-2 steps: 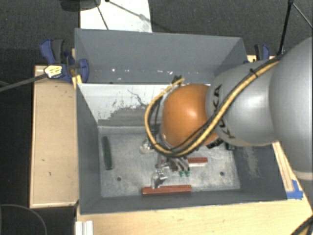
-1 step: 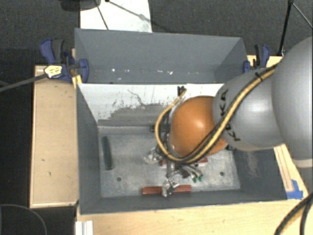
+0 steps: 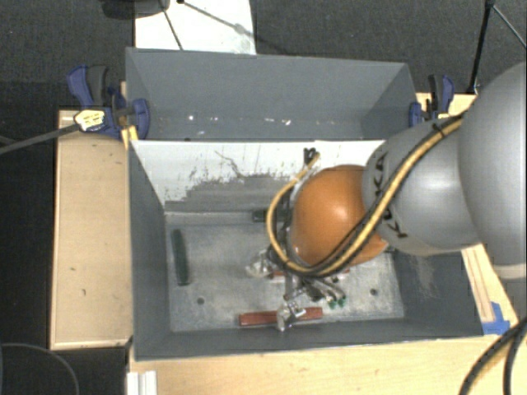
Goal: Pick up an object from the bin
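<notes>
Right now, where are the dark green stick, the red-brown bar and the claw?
dark green stick [image 3: 179, 257], camera view, middle of its length.
red-brown bar [image 3: 257, 320], camera view, its bare left half.
claw [image 3: 300, 301], camera view, at its tip.

Bin [image 3: 148, 245]: grey sheet metal, matt. Floor scuffed and scratched; the back wall carries whitish scrape marks. Dark green stick [image 3: 178, 257] at floor left — dull, smooth, plastic by appearance. Reddish-brown bar [image 3: 257, 319] near the front wall: smooth, faint sheen; material cannot be told. Wrist cover [image 3: 329, 212]: orange, glossy, smooth. Arm shell [image 3: 445, 188] — grey, smooth, satin finish. Gripper [image 3: 298, 301]: bare metal, bright glints.
</notes>
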Controlling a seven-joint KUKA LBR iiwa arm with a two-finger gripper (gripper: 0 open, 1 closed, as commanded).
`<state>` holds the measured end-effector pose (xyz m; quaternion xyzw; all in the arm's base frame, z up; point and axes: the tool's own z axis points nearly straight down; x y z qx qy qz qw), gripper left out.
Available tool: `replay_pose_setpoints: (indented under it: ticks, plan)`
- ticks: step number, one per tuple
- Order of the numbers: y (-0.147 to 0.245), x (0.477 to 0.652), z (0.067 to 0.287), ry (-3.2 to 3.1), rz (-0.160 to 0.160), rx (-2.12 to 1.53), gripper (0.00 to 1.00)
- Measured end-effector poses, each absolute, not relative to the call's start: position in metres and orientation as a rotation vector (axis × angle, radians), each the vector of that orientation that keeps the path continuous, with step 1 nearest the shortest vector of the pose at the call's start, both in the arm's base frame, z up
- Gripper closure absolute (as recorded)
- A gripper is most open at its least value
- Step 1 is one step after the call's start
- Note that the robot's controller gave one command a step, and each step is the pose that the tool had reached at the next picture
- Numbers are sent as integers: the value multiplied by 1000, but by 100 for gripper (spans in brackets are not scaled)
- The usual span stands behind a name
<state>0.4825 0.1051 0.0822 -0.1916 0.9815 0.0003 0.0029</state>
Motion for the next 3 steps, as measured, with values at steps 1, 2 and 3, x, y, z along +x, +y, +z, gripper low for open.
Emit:
replay_pose_setpoints:
  ticks: [1, 2, 3]
  plan:
    - [106, 479, 74, 3078, 2, -590, 100]
    - [106, 479, 74, 3078, 2, -588, 100]
    - [115, 484, 280, 3075, 1, -639, 100]
